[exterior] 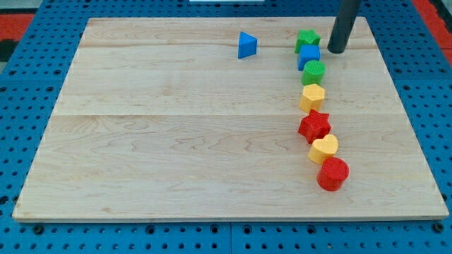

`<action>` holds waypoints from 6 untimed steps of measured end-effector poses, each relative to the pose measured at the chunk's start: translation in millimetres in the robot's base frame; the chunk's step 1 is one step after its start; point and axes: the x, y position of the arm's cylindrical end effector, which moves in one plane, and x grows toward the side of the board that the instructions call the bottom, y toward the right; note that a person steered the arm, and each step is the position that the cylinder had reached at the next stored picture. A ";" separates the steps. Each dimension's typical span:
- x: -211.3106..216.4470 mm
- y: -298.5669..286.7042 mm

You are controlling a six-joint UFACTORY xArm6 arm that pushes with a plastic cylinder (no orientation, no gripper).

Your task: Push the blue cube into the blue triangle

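The blue cube point(308, 56) sits near the view's top right, in a column of blocks. The blue triangle point(246, 45) stands alone to its left, about ninety pixels away. My tip point(335, 51) is down on the board just right of the blue cube, a small gap apart from it. A green star point(307, 39) touches the cube from above and a green cylinder point(313, 71) touches it from below.
Below the green cylinder the column runs down: a yellow hexagon point(312, 97), a red star point(314, 126), a yellow heart point(323, 149), a red cylinder point(332, 173). The wooden board point(176, 141) lies on a blue pegboard.
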 end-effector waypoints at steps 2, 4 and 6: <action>15.3 -34.3; 15.2 -114.9; 54.6 -74.4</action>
